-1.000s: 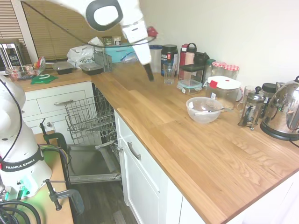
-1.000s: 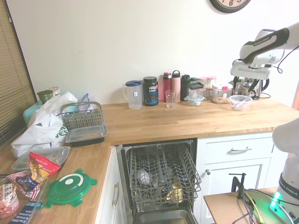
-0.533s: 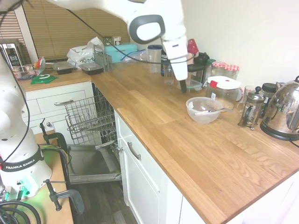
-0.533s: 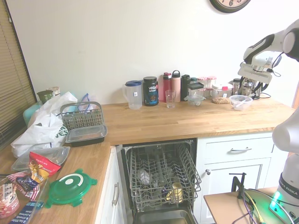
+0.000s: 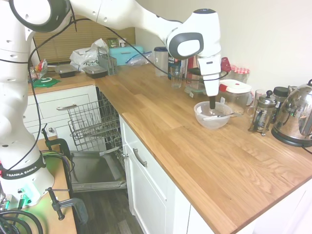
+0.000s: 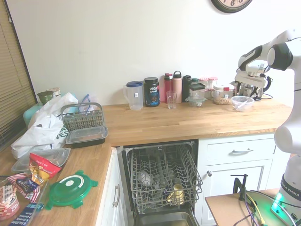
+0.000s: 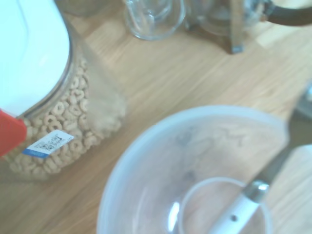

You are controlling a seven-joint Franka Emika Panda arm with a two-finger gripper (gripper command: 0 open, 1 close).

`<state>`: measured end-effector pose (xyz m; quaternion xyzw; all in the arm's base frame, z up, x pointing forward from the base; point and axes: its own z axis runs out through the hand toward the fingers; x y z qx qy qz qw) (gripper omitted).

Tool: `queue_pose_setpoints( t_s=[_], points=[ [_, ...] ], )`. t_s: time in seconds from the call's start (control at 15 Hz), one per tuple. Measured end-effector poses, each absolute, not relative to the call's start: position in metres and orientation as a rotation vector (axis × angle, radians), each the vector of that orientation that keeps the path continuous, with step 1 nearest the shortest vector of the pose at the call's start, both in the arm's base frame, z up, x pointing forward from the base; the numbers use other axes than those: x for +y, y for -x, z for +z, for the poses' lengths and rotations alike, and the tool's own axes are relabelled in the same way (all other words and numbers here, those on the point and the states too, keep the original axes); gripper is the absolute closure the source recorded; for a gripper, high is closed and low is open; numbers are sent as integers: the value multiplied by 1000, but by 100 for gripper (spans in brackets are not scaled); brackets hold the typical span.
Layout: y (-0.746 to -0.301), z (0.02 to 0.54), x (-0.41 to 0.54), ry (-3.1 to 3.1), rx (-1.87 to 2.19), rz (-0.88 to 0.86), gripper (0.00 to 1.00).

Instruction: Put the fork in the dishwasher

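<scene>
arm [image 5: 122,14]: glossy white rounded segments | joints: dark grey round caps | base: white "FRANKA EMIKA" lettering, green light | gripper [image 5: 212,104]: dark, slim | cable: black

Fork [image 7: 273,168] in wrist view is blurred, its far end cut off at the right edge; tines can't be made out. In the second exterior view the fork's handle shows as a diagonal line in the clear bowl [image 6: 242,102]. Gripper [image 5: 212,103] fingers too small and dark to tell spread. Dishwasher [image 5: 95,146] door clear of the arm's base.
</scene>
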<state>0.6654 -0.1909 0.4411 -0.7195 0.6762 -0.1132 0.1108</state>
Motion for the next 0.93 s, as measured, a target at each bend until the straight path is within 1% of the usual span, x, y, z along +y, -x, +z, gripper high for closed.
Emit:
queue_pose_setpoints(
  t_s=[0.2, 0.6, 0.87, 0.93],
  points=[
    [-679, 421, -188, 2083, 2063, -266, 0],
    [-684, 416, -194, 2063, 2119, -211, 0],
    [-698, 390, -207, 2048, 2196, -135, 0],
    [-702, 386, -210, 2043, 2212, -123, 100]
  ],
)
